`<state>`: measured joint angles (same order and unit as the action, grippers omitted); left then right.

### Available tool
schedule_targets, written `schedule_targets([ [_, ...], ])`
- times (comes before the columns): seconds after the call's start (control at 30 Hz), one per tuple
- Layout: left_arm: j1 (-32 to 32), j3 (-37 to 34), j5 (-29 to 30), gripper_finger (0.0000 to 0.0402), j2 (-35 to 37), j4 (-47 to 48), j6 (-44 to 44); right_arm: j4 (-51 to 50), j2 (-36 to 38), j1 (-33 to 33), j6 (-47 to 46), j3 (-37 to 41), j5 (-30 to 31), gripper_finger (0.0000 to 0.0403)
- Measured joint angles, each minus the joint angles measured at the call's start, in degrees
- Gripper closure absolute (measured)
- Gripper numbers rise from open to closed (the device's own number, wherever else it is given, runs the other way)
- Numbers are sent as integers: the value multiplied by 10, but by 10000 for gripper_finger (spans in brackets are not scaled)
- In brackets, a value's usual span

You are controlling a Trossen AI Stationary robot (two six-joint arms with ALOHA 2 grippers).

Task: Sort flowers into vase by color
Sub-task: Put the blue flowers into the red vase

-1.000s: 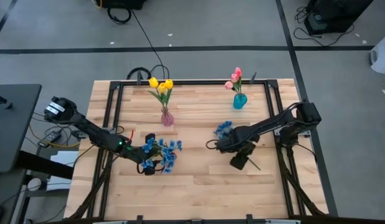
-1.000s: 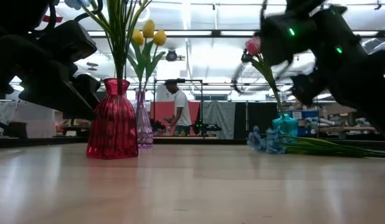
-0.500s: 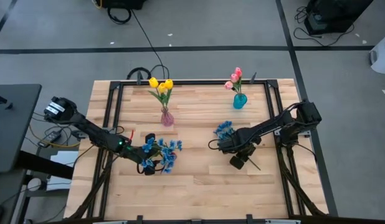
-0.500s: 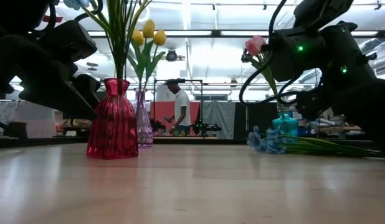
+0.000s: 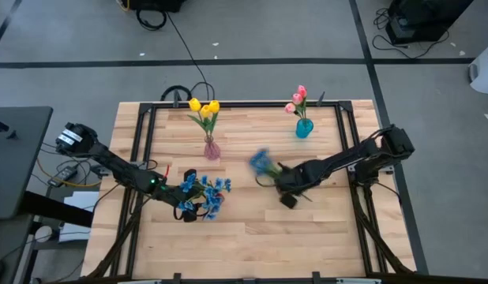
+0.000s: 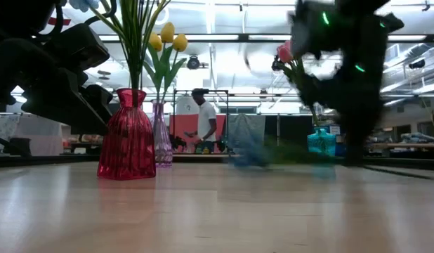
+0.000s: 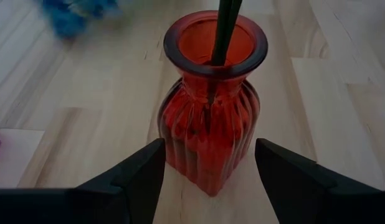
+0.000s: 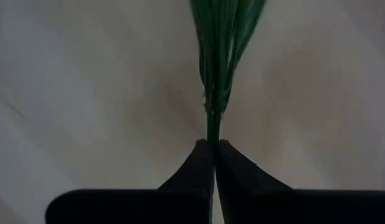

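Note:
My right gripper (image 5: 287, 197) is shut on a spray of blue flowers, whose blurred blossoms (image 5: 261, 162) lie left of it at mid-table. My left gripper (image 5: 189, 203) is open, its fingers standing on either side of a red ribbed vase (image 7: 210, 130) that holds another blue spray (image 5: 212, 193) by green stems. Whether these fingers touch the vase, I cannot tell. Yellow tulips (image 5: 204, 106) stand in a pinkish clear vase (image 5: 212, 150). Pink tulips (image 5: 298, 99) stand in a teal vase (image 5: 304, 128). My right gripper pinches the blue spray's thin green stem (image 8: 212, 124) between its two shut fingers (image 8: 192, 168), below the leaves. The stem and leaves run on away from the fingertips over the table. Whether the spray is clear of the table is lost in blur.
A black frame (image 5: 228, 103) borders the wooden table top. The near half of the table (image 5: 252, 244) is bare wood. Beyond the table, a person (image 6: 203, 126) stands far back in the room.
My right gripper has shut on the blue spray's stem and moved fast toward the table's left edge. The spray has gone along with it, its blossoms now farther left than a second ago.

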<state>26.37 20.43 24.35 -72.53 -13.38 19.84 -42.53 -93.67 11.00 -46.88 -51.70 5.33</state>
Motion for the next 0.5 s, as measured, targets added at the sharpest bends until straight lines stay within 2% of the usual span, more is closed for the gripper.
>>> schedule_targets([
  [0.07,0,0,0,147,0,0,0,61,28,2,28,1,40,387],
  [0.23,0,0,-7,147,0,2,0,241,62,1,122,1,97,389],
  [0.37,3,0,-7,147,0,0,0,383,62,3,215,1,164,390],
  [0.5,3,0,-7,147,0,0,0,535,41,1,300,7,201,390],
])
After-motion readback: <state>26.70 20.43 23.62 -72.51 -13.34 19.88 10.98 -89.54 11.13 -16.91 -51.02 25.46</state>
